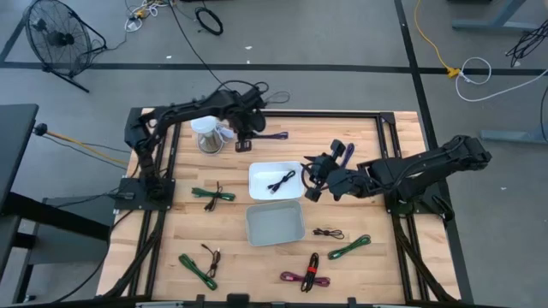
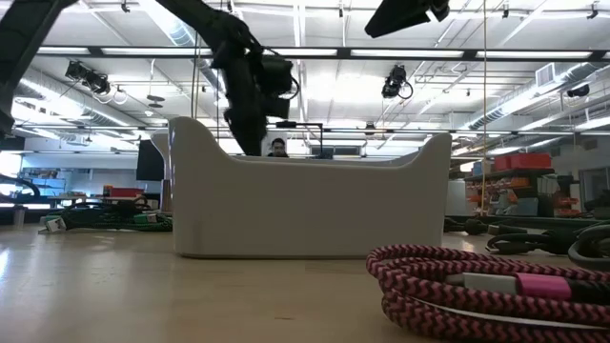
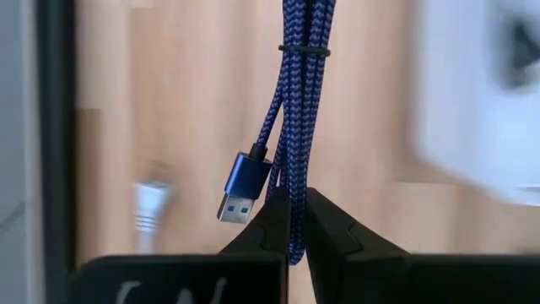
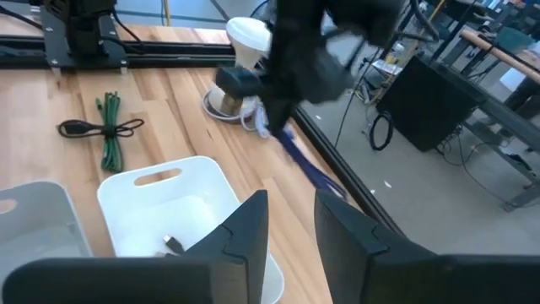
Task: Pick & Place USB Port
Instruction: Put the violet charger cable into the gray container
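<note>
Left wrist view: blue braided USB cable [image 3: 295,127], tie-bound, metallic-blue plug, pinched in closed left pincer [image 3: 293,221].

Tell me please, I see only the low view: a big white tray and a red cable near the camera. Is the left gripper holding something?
Observer: Yes. The left gripper is shut on a blue braided USB cable, which hangs bundled past its fingers.
Operator: Where is this gripper over the table?
Observer: At the far edge, beside a white cup, not above the white tray.
Operator: Is the white tray empty?
Observer: No. A black cable lies inside it. The grey tray next to it looks empty.
Operator: And the right gripper?
Observer: The right gripper is open and holds nothing; it sits just beside the white tray.
</note>
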Controlling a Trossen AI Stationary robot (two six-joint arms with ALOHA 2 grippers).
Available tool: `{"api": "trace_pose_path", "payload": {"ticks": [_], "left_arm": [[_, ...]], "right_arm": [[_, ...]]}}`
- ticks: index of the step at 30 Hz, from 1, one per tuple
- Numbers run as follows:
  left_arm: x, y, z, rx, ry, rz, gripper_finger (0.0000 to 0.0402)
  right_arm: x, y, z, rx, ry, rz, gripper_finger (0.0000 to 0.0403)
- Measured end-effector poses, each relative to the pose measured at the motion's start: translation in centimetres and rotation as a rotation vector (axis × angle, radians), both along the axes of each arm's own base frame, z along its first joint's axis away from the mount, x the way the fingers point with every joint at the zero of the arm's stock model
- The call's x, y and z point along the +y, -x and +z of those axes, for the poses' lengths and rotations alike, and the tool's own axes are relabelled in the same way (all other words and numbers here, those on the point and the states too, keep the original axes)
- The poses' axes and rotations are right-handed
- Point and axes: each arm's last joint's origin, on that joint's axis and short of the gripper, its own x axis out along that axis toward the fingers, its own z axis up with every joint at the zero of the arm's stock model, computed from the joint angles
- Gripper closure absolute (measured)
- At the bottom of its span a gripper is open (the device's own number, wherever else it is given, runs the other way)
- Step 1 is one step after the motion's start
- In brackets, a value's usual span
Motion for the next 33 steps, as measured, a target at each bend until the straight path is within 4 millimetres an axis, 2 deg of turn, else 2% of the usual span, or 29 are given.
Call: {"api": "trace_pose_path", "payload": {"ticks": [9, 18, 23, 33], "left_arm": [[-5.1, 1.3, 4.8, -0.055, 0.067, 0.014, 0.0385], [-13.5, 2.0, 8.6, -0.125, 0.086, -0.042, 0.0385], [-18.4, 2.7, 9.8, -0.129, 0.054, -0.041, 0.0385], [-27.7, 4.0, 9.7, -0.151, 0.011, -0.017, 0.0385]], "right_arm": [[-1.0, -0.1, -0.1, 0.007, 0.002, -0.036, 0.0302], [-2.4, 0.2, -0.3, 0.033, 0.068, -0.176, 0.0302], [-3.5, 0.8, -0.1, 0.033, 0.058, -0.239, 0.0302], [-5.0, 2.5, 0.6, 0.033, 0.024, -0.311, 0.0302]]}}
